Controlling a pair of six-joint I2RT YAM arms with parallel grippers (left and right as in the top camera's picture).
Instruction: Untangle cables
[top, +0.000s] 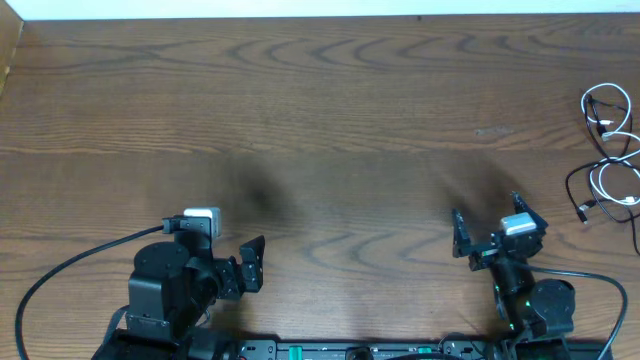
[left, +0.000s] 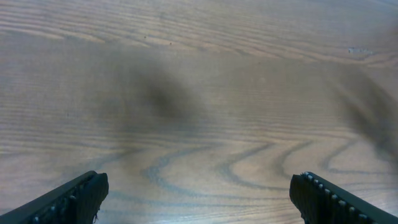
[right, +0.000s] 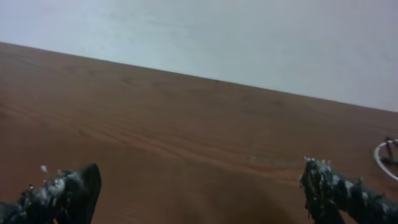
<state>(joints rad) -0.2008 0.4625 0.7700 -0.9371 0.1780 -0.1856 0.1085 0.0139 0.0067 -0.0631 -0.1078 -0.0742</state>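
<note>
The cables lie in a loose tangle of white and black loops at the far right edge of the wooden table. A bit of white loop shows at the right edge of the right wrist view. My right gripper is open and empty, well to the left of the cables and nearer the front. It also shows in the right wrist view. My left gripper is open and empty at the front left, far from the cables. In the left wrist view only bare wood lies between its fingers.
The wooden table spreads wide between the arms and the back edge. A thick black robot wire curves along the front left. Another runs at the front right.
</note>
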